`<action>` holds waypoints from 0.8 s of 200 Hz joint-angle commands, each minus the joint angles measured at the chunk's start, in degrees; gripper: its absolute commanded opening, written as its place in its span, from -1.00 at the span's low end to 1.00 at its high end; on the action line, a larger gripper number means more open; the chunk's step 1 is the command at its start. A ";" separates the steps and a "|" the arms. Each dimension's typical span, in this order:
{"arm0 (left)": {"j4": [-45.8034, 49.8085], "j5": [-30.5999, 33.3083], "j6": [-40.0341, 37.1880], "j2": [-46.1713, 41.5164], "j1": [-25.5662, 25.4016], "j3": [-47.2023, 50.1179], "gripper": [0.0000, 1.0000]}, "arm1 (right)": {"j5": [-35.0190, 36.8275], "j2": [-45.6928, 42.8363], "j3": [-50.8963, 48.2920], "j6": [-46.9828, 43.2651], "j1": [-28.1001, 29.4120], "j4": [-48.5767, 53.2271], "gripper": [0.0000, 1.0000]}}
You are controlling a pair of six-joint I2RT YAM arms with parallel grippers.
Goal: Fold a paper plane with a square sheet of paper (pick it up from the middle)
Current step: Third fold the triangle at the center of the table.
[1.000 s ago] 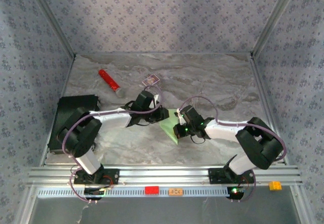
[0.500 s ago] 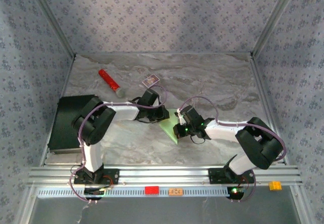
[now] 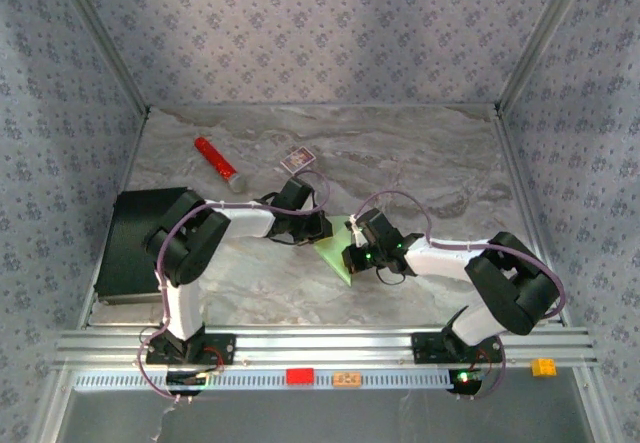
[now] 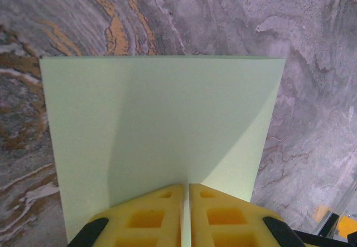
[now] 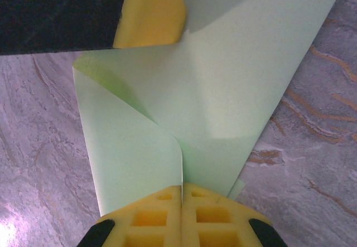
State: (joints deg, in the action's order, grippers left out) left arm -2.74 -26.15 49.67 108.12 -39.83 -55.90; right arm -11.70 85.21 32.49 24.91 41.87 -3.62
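left tool on green sheet, its elbow further right than before

Marbled grey worktop, red cylinder lying far left, small purple-and-white card box near it, black case at left edge, floral-patterned walls.

Soft even light; left fingers cast a faint shadow across the paper.
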 commanded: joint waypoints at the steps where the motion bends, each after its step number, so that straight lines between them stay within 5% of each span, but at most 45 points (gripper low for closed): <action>1: 3.19 0.64 -2.15 -1.88 0.30 -1.14 -0.74 | 1.76 -0.18 -1.53 1.04 -0.31 1.60 -1.00; 64: -6.88 -1.11 1.45 -12.86 -1.29 6.29 -0.64 | 2.04 0.63 -1.75 1.44 -0.64 0.98 -1.00; 95: -14.82 -3.17 6.37 -12.77 -4.44 12.35 -0.71 | 2.04 0.69 -1.73 1.55 -0.70 1.03 -1.00; 160: -16.11 -1.19 7.22 -9.70 -5.33 14.77 -0.76 | 2.12 0.67 -1.74 1.55 -0.68 1.07 -1.00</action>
State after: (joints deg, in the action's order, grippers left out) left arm -16.14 -27.57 56.25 97.49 -45.36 -41.41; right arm -11.51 85.12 31.97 25.76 41.69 -4.67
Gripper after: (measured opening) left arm 0.120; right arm 0.066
